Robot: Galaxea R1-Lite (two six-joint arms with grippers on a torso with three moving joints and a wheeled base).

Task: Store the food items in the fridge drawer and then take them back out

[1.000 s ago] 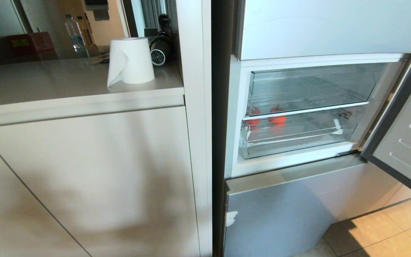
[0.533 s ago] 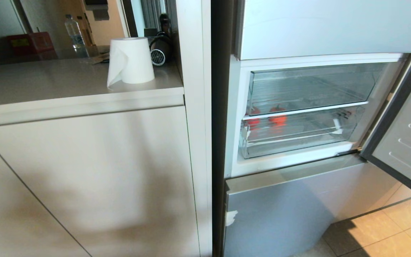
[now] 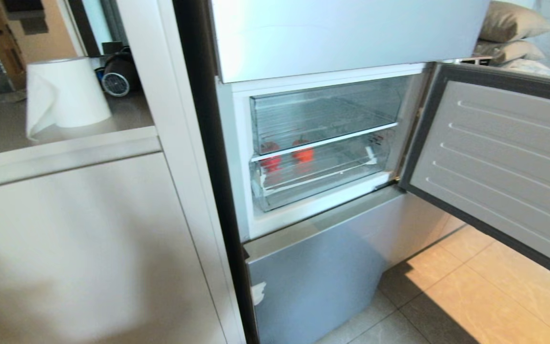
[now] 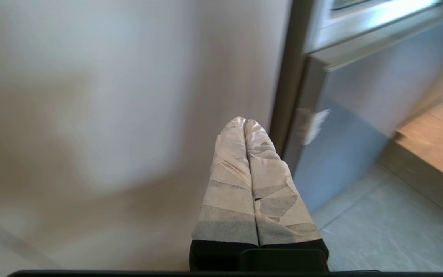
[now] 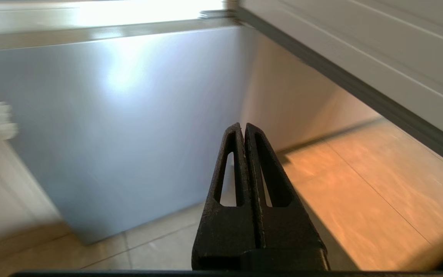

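Red glossy fruit point(image 3: 302, 154) sit in the pushed-in clear-plastic drawer point(image 3: 318, 184); retrieval comes next, needing the closed, empty left tool point(image 4: 243, 124) and right tool point(image 5: 243, 126) raised.

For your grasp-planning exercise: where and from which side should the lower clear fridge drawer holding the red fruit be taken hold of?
Grip the lower fridge drawer by its front lip, probably from the front through the open door. The lip runs across the opening and is the only edge facing outward; the shelf above covers its top, where the red fruit sits.

Two red food items point(image 3: 302, 154) at left inside closed clear fridge drawer point(image 3: 322, 179), lower bin.
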